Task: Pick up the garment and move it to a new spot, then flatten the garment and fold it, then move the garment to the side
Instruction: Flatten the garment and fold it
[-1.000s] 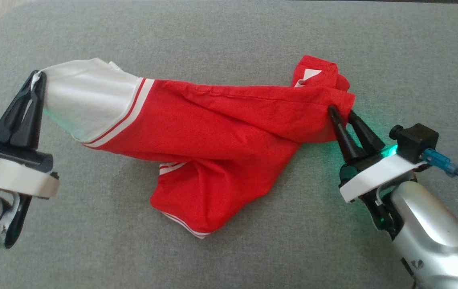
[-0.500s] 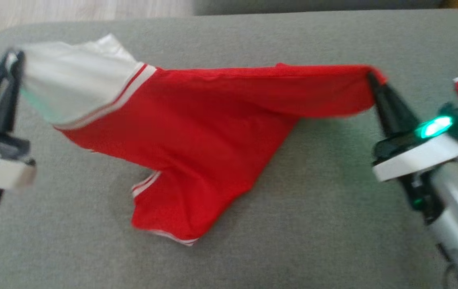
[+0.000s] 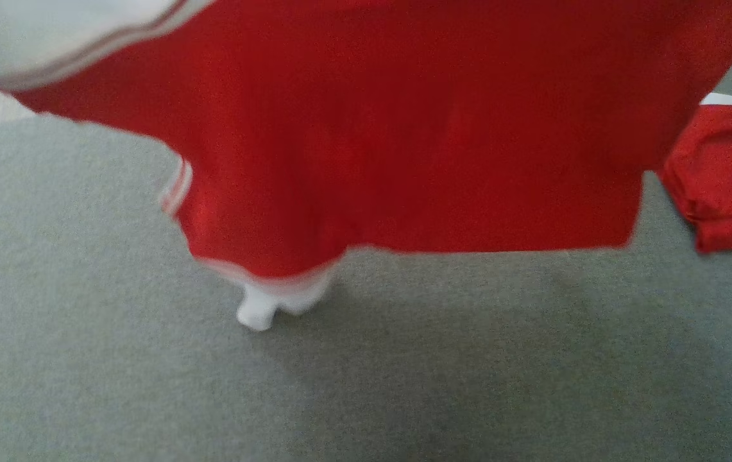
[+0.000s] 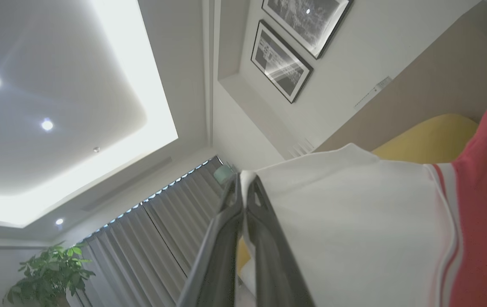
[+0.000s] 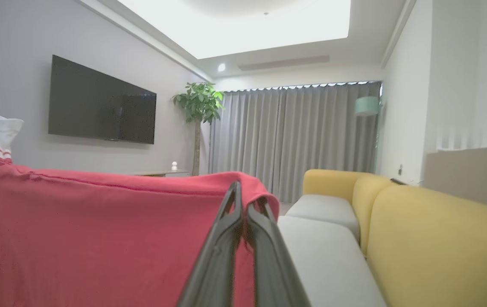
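Note:
The garment [image 3: 404,128] is a red shirt with a white, red-striped part at the upper left of the head view. It hangs spread in the air above the grey cushion [image 3: 404,385], and a white tip at its lowest point touches the cushion. My left gripper [image 4: 243,181] is shut on the white part of the garment [image 4: 354,221], pointing up toward the ceiling. My right gripper [image 5: 243,189] is shut on a corner of the red edge of the garment [image 5: 98,234], which stretches away to the left in that view.
A second red garment [image 3: 725,179] lies bunched on the cushion at the right edge. The yellow sofa back [image 5: 439,238] rises to the right of the seat. A wall television [image 5: 102,106], a plant and grey curtains stand farther off.
The right gripper closed on the red edge, then both grippers raised the garment off the cushion so it hangs stretched between them. The head view has shifted.

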Available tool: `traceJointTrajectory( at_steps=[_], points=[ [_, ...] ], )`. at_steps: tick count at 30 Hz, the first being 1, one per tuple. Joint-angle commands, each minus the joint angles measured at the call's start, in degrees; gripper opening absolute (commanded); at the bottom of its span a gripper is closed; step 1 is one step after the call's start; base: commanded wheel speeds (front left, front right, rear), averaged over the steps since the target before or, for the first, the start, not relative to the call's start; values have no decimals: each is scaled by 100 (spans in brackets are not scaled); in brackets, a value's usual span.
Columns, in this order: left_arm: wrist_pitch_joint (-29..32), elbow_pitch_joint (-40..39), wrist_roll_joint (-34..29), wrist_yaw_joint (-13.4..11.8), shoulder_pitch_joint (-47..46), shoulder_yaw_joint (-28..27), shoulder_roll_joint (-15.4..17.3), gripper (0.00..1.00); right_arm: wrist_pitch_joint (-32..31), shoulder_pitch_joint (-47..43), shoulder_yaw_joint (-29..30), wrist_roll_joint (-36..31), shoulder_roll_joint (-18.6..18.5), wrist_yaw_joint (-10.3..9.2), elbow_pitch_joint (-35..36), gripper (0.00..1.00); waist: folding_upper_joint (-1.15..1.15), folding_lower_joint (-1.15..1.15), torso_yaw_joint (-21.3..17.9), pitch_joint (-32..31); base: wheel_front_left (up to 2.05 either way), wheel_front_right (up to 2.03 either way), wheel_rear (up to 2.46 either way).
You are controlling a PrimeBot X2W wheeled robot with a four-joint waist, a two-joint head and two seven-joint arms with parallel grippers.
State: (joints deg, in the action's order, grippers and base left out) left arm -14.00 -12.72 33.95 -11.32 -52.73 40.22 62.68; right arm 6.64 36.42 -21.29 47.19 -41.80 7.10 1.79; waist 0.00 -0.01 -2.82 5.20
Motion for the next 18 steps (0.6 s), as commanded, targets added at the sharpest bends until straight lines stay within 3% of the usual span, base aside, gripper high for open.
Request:
traceJointTrajectory(
  at_steps=[1, 10, 18],
  points=[
    [137, -112, -81, 71, -503, -457, 315, 0, -80, 299, 146, 44, -244, 39, 204, 0, 0, 1, -133, -113, 0, 0, 0],
    [626, 180, -186, 663, -1700, -499, -53, 0, -153, 1199, 206, -4, -229, 39, -40, 0, 0, 1, -265, -108, 0, 0, 0],
    [1297, 1321, -139, 1266, -2285, -11, -726, 0, -238, 2148, -585, -80, 63, 39, -1035, 0, 0, 1, -115, 423, 0, 0, 0]
  ],
)
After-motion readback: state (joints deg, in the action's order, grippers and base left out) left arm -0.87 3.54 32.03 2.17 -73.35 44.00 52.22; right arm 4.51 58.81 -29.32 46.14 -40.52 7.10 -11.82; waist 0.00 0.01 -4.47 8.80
